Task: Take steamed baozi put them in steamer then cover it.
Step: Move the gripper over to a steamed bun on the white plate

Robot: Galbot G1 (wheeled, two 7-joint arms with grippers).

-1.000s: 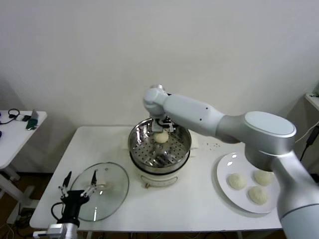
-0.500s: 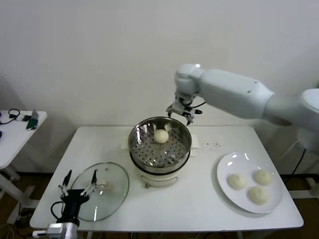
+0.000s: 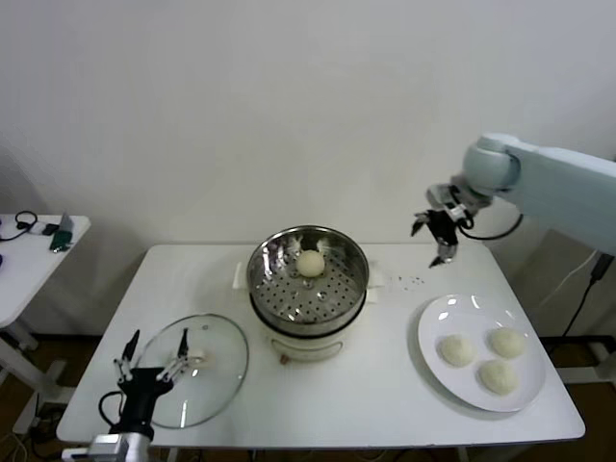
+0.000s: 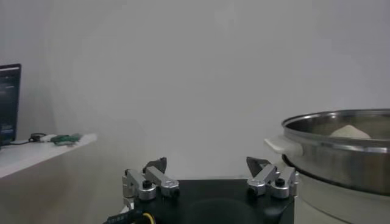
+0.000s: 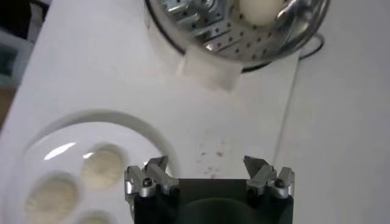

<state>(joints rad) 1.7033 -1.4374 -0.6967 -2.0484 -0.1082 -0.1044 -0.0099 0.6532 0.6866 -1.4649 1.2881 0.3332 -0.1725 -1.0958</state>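
Observation:
One cream-white baozi [image 3: 310,263] lies in the shiny steamer [image 3: 354,252] at the table's middle; it also shows in the right wrist view [image 5: 262,9] and in the left wrist view [image 4: 350,131]. Three more baozi [image 3: 457,350] [image 3: 507,342] [image 3: 499,376] lie on a white plate [image 3: 431,327] at the right. My right gripper [image 3: 435,237] is open and empty, in the air above the table's back right, between steamer and plate. The glass cover [image 3: 226,342] lies flat at the front left. My left gripper [image 3: 152,364] is open and empty over the cover's near edge.
The steamer sits on a white cooker base [image 3: 318,346]. A small side table [image 3: 24,252] with cables stands to the left. A wall is close behind the table. Dark specks [image 5: 213,149] mark the tabletop under my right gripper.
My right gripper has left the baozi in the steamer, risen, and swung right to above the table's back right. The left arm has not moved.

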